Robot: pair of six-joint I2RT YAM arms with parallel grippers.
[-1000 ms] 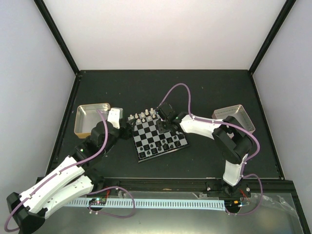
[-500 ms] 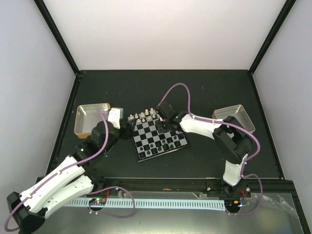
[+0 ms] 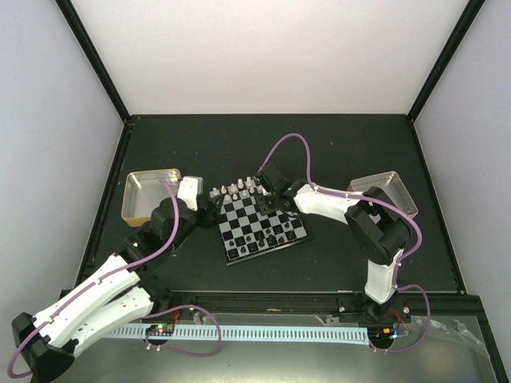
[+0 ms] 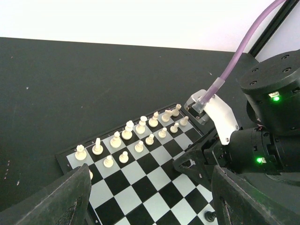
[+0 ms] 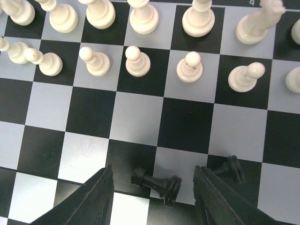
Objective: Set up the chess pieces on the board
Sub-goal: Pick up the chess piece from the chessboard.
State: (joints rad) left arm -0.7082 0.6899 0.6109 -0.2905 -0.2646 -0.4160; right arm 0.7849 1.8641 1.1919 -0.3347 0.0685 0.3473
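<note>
Right gripper [image 5: 152, 169] spread astride a black pawn [image 5: 157, 183] lying on the board [image 5: 136, 117], left gripper [image 4: 151, 172] spread, apparently empty

My left arm [image 3: 96, 291] and right arm [image 3: 327, 205] wear white shells over black joints. A purple cable [image 3: 289, 140] runs along each; small green lights [image 4: 273, 96] glow on black joint housings.

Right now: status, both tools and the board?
Left tool open, empty, at board edge. Right tool open over board, black piece toppled between jaws, ungripped. White pieces in two rows.
</note>
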